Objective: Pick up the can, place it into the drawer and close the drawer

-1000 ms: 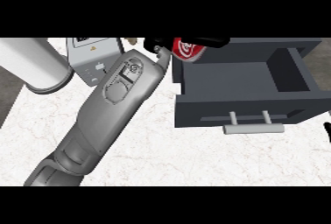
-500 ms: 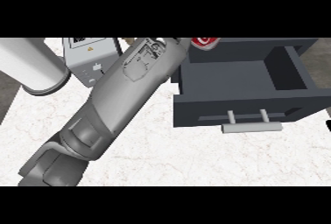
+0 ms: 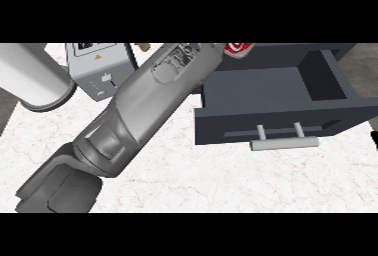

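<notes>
The step in hand looks like carrying the can to the drawer. The left forearm reaches from the lower left up to the view's top edge. The left hand is cut off there, so whether its fingers are spread or pinching the can cannot be told. Only a red and white sliver of the can shows. It is at the top edge, just right of the wrist, where the fingers would be, and it sits over the back left corner of the open drawer. Whether it is above the cavity or behind the back wall is unclear. The drawer's handle is on the near side, well apart from the can. I judge the next move calls for bringing the can over the cavity, lowering it, letting go, then pushing the front shut. A dark sliver at the right edge is probably the right hand, with too little showing to tell its state. Left of the wrist on the worktop stand a grey box and a white cylinder.
</notes>
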